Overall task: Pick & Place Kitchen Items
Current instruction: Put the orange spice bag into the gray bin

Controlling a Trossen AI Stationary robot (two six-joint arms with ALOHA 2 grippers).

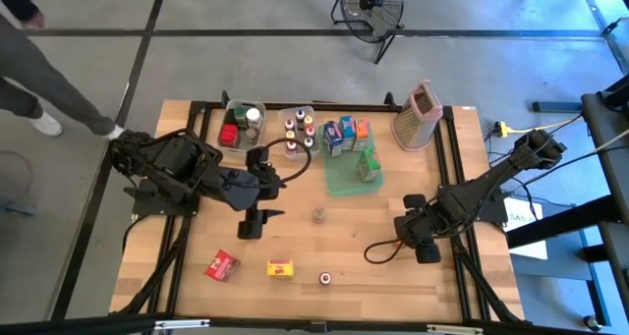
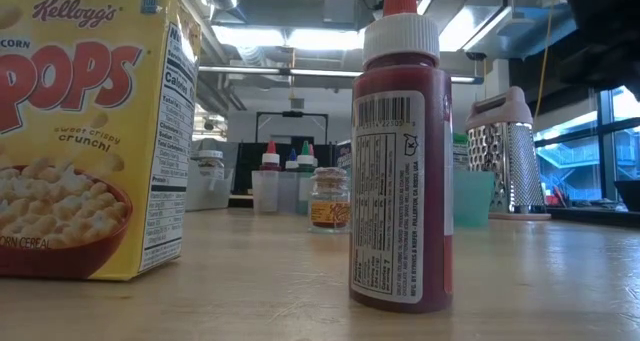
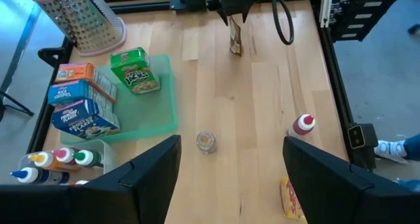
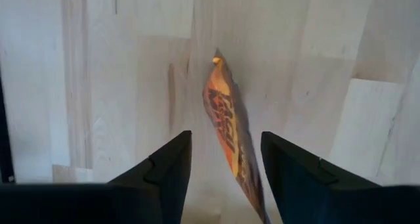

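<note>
We see a pale wooden worktop (image 1: 334, 242) with a black frame, and the two dark arms reach in over it from either side. At the back right stands a tall pinkish-grey metal box grater (image 1: 416, 117). Beside it lies a flat translucent green tray (image 1: 346, 181) carrying small blue and orange cereal cartons (image 1: 346, 134) and a small green carton (image 1: 368, 163). Two clear plastic bins sit further left along the back edge: one holds little jars and cans (image 1: 240, 125), the other tiny squeeze bottles with coloured caps (image 1: 299, 131).

The left hand (image 1: 257, 195) hovers above the middle of the worktop, its fingers spread wide with nothing between them. The right hand (image 4: 223, 165) sits low at the right side of the worktop, its fingers narrowed around a thin orange packet (image 4: 230, 135) standing on edge; we cannot tell for sure whether the fingers press on it.

Loose on the worktop are a small yellow cereal carton (image 1: 281, 268), a small red carton (image 1: 222, 266), a little clear glass spice jar (image 1: 318, 214) at the centre, and a small red bottle with a white cap (image 1: 323, 277) near the front edge.
</note>
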